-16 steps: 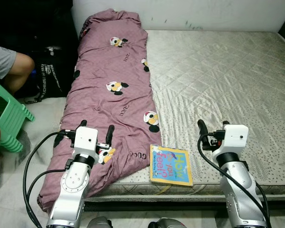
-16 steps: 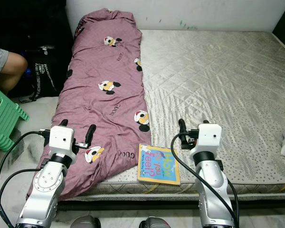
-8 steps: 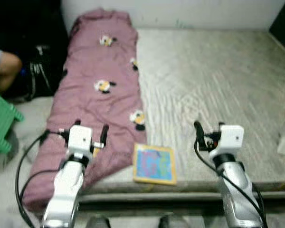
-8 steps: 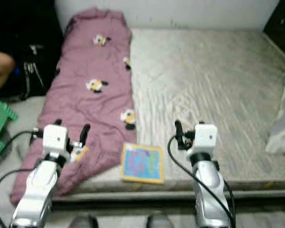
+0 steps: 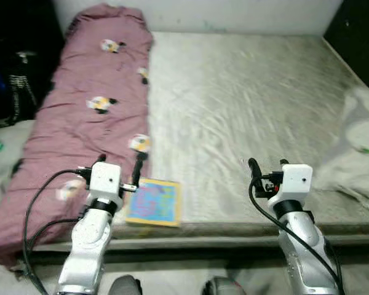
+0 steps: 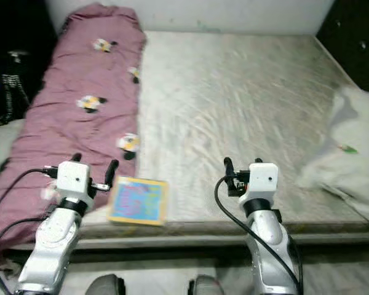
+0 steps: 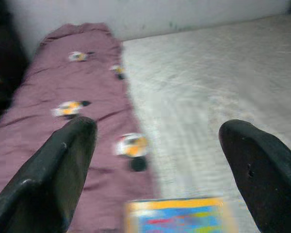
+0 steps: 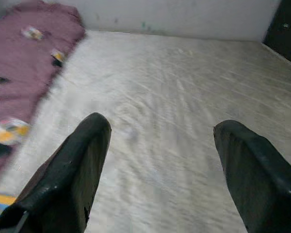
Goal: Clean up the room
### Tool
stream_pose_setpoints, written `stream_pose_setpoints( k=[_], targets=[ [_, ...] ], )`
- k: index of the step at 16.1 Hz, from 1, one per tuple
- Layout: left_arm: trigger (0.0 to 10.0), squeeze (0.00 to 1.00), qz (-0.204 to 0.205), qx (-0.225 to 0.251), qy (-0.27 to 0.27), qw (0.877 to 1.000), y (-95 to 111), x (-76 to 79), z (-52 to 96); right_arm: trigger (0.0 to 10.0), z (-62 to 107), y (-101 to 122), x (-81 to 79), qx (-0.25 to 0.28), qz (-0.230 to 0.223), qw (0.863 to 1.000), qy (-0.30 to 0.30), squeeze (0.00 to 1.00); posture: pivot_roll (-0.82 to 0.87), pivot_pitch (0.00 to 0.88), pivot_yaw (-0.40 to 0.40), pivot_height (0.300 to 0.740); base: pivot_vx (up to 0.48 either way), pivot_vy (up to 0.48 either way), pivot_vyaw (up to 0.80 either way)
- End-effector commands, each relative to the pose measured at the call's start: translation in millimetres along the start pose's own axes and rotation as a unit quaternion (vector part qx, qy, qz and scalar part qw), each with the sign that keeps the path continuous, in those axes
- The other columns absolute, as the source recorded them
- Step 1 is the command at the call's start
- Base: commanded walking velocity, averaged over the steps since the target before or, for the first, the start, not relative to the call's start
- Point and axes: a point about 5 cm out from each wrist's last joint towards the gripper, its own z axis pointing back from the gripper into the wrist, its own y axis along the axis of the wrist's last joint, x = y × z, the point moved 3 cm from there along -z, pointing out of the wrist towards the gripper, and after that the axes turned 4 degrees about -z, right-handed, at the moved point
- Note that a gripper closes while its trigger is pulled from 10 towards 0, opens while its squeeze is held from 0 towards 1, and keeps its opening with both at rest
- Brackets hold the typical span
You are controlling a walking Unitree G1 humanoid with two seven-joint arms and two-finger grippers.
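A: Grippers?
B: My left gripper [image 5: 119, 169] and right gripper [image 5: 265, 165] both spread wide, holding nothing, above the mattress [image 5: 246, 104] edge.
A: Book?
B: Book [image 5: 154, 202] on that edge, beside the quilt [image 5: 80, 104].

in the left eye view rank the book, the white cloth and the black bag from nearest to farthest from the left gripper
From the left gripper:
1. Book, just to its right at the mattress edge.
2. Black bag, far off to its left.
3. White cloth, far right across the mattress.
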Motion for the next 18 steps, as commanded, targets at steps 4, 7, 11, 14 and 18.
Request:
stream_pose_setpoints(
  k=[4,7,11,14,18],
  targets=[
    [10.0,0.00,-0.005,0.000,-0.005,1.000,1.2,-0.4,1.5,10.0,-1.5,5.2,1.5,0.008,0.004,1.000,-0.003,0.00,-0.03,0.115,-0.032,0.740,0.000,-0.337,0.00],
    [10.0,0.00,-0.005,-0.001,-0.004,1.000,1.0,0.0,2.3,10.0,-1.8,5.0,2.2,0.007,0.006,1.000,-0.002,0.00,-0.04,0.116,-0.034,0.740,0.000,-0.331,0.00],
    [10.0,0.00,-0.003,-0.003,-0.007,1.000,0.6,1.3,2.8,10.0,-1.8,4.9,4.2,0.005,0.011,1.000,-0.002,0.00,-0.04,0.115,-0.039,0.740,0.000,-0.302,0.00],
    [10.0,0.00,0.006,-0.003,-0.005,1.000,0.5,2.5,3.4,10.0,-1.3,4.3,5.5,0.003,0.013,1.000,0.000,0.00,-0.04,0.114,-0.043,0.740,0.000,0.000,0.00],
    [10.0,0.00,0.009,-0.002,-0.003,1.000,1.0,2.5,4.4,10.0,-2.0,3.9,5.0,-0.001,0.012,1.000,-0.001,0.00,-0.04,0.117,-0.045,0.740,0.000,0.000,-0.14]
  ],
)
